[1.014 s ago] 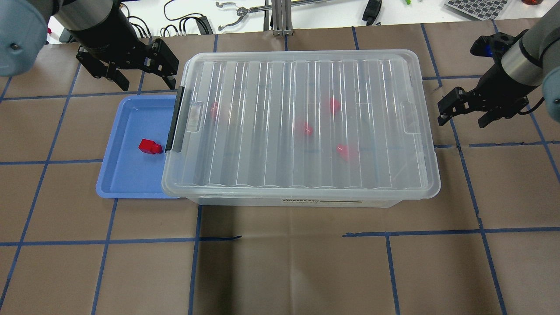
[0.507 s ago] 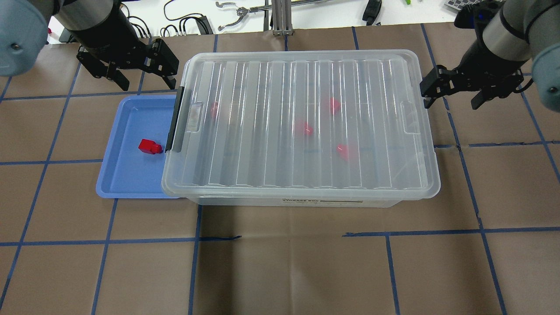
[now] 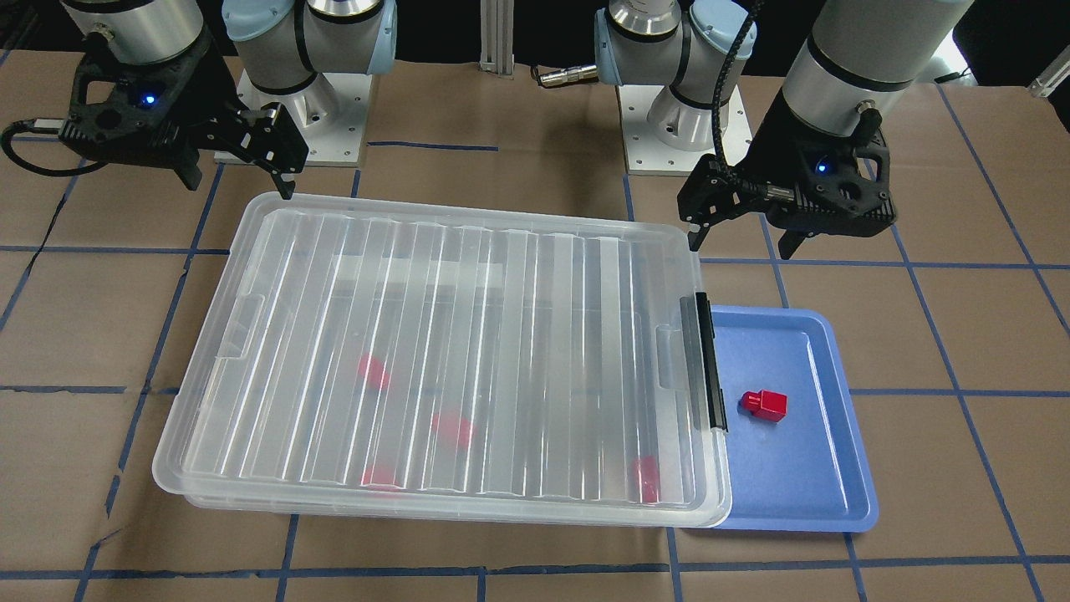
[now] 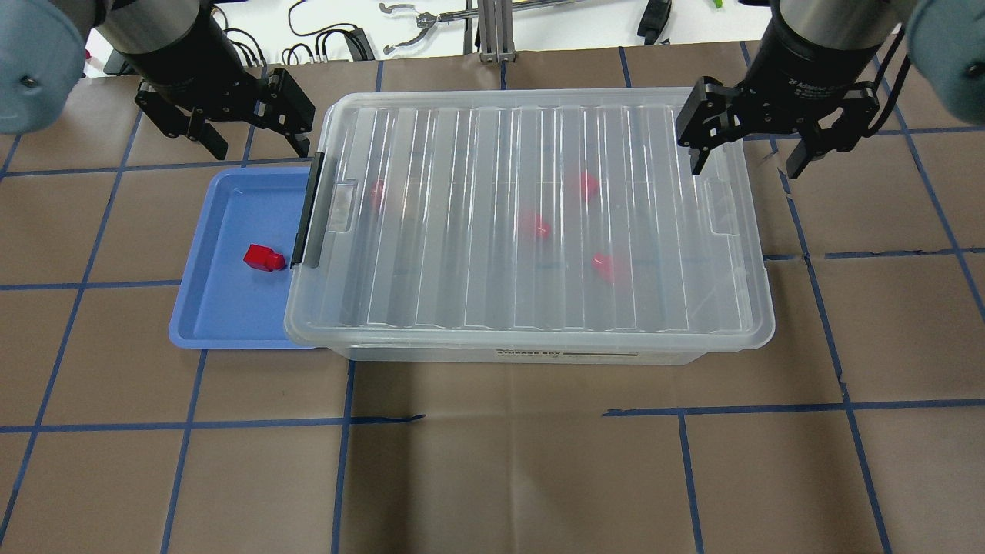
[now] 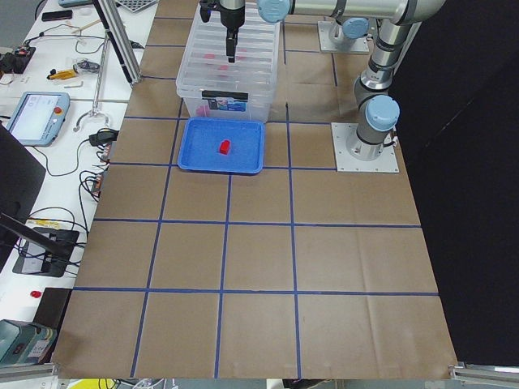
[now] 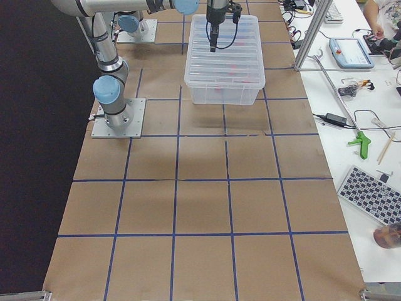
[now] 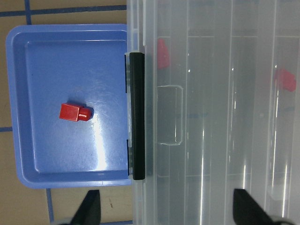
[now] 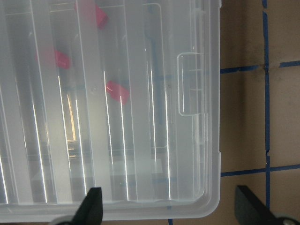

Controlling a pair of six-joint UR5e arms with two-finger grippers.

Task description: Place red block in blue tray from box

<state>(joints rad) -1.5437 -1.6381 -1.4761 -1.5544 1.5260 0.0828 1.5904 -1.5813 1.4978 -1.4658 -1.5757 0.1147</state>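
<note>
Front-facing view first: we've got the box [image 3: 451, 359] closed under its ribbed lid [image 3: 501, 276]. It's nearer the operators' long edge of the tabletop [image 3: 535, 560] than the robot's edge, and well clear of both ends. The blue tray [image 3: 794, 477] sits right at the black latch [image 3: 709, 359] end, toward the table's left end, and the lid's rim overlaps the tray's rim from this angle. The red block [image 3: 764, 405] lies on the tray floor near the latch, and neither gripper is touching it. Four blurry red shapes [image 3: 374, 370] show through the lid. The left gripper [image 3: 741, 242] hangs up over the tray's robot-side end, fingers spread, nothing between them. The right gripper [image 3: 238, 184] hangs over the box's robot-side corner at the other end, also spread and empty.

Overhead: same layout, with the block's stub pointing at the latch. Both grippers look shifted toward the operators' edge here, so we figure they're high up.

Left side view: block in the tray, tray in front of the box. Can't judge fingers from here.

Right side view: the near arm's gripper hangs above the lid.

Left wrist: we see the tray, block and latch from above, with the fingers [image 7: 90, 211] far apart at the bottom.

Right wrist: we see the box corner, with the fingers [image 8: 91, 208] far apart too.
</note>
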